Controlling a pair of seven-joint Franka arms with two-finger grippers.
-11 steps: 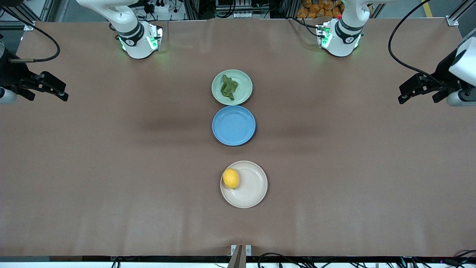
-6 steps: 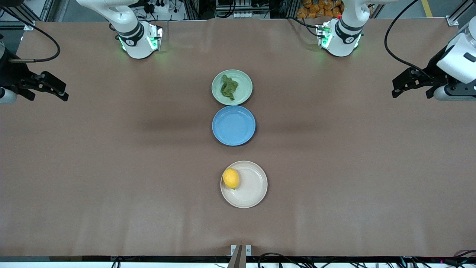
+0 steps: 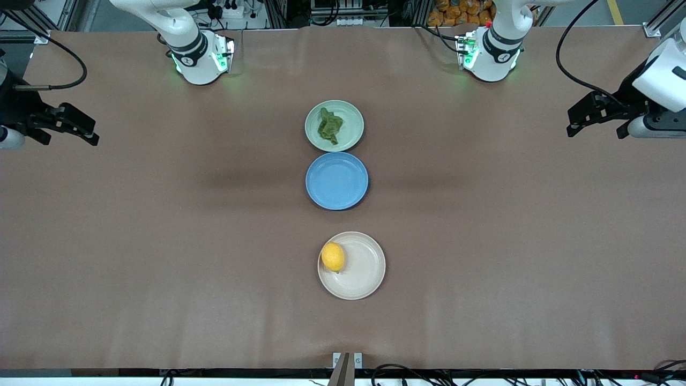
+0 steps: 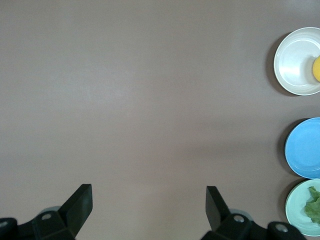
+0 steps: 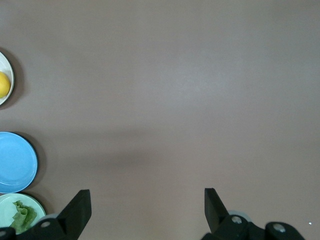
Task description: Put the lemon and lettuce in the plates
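While both arms hang out at the ends of the table, everything sits in a neat line down the middle. Farthest from the front camera is the mint green plate, and the lettuce is lying in it, a crumpled dark green leaf a bit off-centre toward the right arm's end. Just beside that, nearer the camera, is a blue plate with nothing in it; their rims look like they're touching or close to it. Nearer again, with a gap, is the cream plate, and the lemon sits in it right up against the rim on the right arm's side.

Left gripper hovers over bare table at the left arm's end, fingers spread wide, holding nothing. Right gripper does the same at the right arm's end, fingers wide apart and empty. Both are well apart from the plates.
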